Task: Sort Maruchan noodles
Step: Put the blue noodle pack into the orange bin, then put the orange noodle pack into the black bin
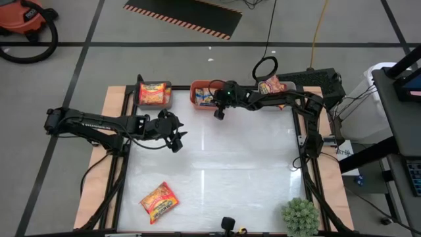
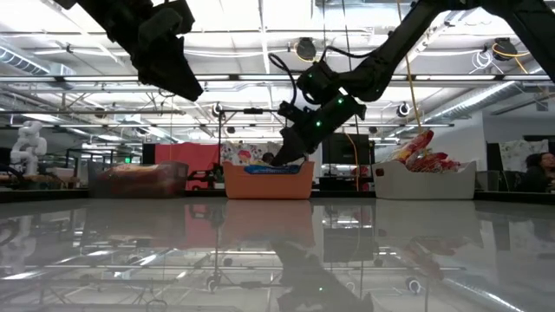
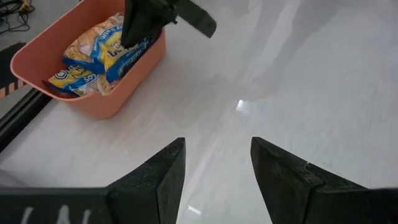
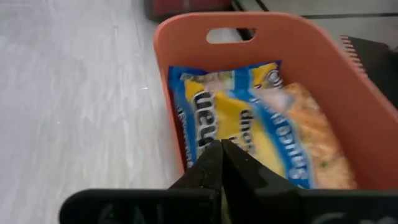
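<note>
**One packet left out as right tool hangs over the orange bin**

Your right tool (image 1: pixel 219 113) hangs at the near rim of the orange bin (image 1: pixel 195 91), fingers pressed together and holding nothing. The blue-and-yellow packets (image 4: pixel 249 134) lie inside it, just below the fingertips. Your left tool (image 1: pixel 176 141) hovers over the bare middle of the surface (image 1: pixel 230 164), fingers apart and empty.

One red-and-yellow packet (image 1: pixel 158 201) lies alone near the front edge, well apart from both tools. Others sit in the grey bin (image 1: pixel 166 99) and the white bin (image 1: pixel 289 87) along the back.

Watch the right tool: it is low and close to the orange bin, so a sideways swing could catch the wall and shove it. Both tools are near each other, too, and the green spiky plant (image 1: pixel 300 217) stands at the front right corner.
</note>
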`<action>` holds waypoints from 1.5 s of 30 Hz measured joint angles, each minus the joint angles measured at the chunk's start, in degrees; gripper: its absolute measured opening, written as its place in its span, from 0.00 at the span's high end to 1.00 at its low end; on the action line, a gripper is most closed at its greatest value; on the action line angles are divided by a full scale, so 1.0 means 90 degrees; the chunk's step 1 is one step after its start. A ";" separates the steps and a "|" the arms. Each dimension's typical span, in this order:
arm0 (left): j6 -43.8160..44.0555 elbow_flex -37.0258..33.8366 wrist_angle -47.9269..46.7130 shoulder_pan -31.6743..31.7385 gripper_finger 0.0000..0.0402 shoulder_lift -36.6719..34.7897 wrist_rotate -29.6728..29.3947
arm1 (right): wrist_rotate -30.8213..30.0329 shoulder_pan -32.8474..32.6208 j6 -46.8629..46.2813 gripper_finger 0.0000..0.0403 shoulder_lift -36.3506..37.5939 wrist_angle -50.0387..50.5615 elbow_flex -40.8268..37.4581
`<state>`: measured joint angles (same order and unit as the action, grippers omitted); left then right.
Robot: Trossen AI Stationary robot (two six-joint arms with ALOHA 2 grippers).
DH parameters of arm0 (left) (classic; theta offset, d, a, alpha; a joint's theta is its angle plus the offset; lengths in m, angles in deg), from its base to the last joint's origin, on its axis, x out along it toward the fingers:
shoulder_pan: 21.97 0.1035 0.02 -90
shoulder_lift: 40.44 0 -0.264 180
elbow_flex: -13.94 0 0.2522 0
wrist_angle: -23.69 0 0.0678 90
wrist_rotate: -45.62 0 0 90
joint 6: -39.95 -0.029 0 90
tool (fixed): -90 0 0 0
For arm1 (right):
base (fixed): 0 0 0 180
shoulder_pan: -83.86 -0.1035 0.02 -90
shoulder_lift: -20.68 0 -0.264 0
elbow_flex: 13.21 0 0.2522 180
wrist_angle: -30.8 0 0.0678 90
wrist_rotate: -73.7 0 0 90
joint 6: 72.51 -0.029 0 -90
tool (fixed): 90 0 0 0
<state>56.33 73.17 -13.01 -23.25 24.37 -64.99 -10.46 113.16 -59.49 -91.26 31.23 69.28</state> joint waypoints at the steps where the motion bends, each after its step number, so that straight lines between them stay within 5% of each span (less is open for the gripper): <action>1: 0.0000 0.0000 -0.0020 0.0000 0.53 0.0000 0.0002 | -0.0003 0.0000 0.0022 1.00 0.0044 0.0009 0.0000; 15: 0.0839 0.0000 -0.1415 -0.0693 0.53 0.0000 0.1084 | -0.0010 -0.0243 0.0136 1.00 0.1674 0.1265 -0.0004; 22: 0.1523 0.0004 -0.1633 -0.2464 0.56 0.0095 0.1035 | -0.0001 -0.0660 0.0029 1.00 0.2431 0.1545 -0.0441; 34: 0.4372 0.0007 -0.1528 -0.5053 0.60 0.0090 0.1244 | -0.0002 -0.1699 -0.0544 1.00 0.3476 0.1543 -0.1371; 40: 0.5499 0.0007 -0.1613 -0.5798 0.48 0.0437 0.0668 | -0.0070 -0.2437 -0.1329 1.00 0.3742 0.1518 -0.1613; 45: 0.6083 0.0005 -0.1842 -0.6406 0.34 0.1202 0.0691 | -0.0795 -0.3239 -0.1720 1.00 0.3742 0.1511 -0.1632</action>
<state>111.08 73.22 -29.59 -80.90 35.19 -58.77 -17.61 84.01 -74.97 -57.58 44.83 54.60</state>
